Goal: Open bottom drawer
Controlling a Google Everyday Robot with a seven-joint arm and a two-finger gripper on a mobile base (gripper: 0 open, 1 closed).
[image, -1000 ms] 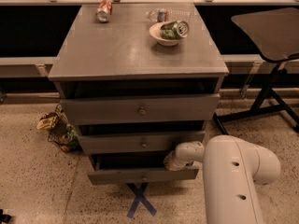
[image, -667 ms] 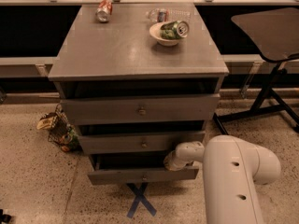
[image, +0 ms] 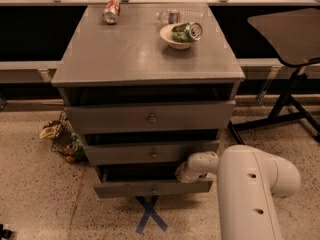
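Note:
The grey cabinet (image: 145, 54) has three drawer fronts, each with a small round knob. The bottom drawer (image: 125, 189) is the lowest one and stands pulled out a little, with a dark gap above its front. My white arm (image: 250, 184) comes in from the lower right. Its end, with the gripper (image: 181, 175), reaches into that gap just above the bottom drawer's front, right of the knob (image: 154, 189). The gripper's tip is lost in the shadow there.
The middle drawer (image: 115, 154) and top drawer (image: 110, 118) also stand slightly out. On the cabinet top are a bowl (image: 170, 38) holding a green can, a red can (image: 111, 11) and a bottle (image: 172, 16). A bag (image: 62, 138) lies on the floor at left, blue tape (image: 150, 215) in front, a black stand (image: 287, 34) at right.

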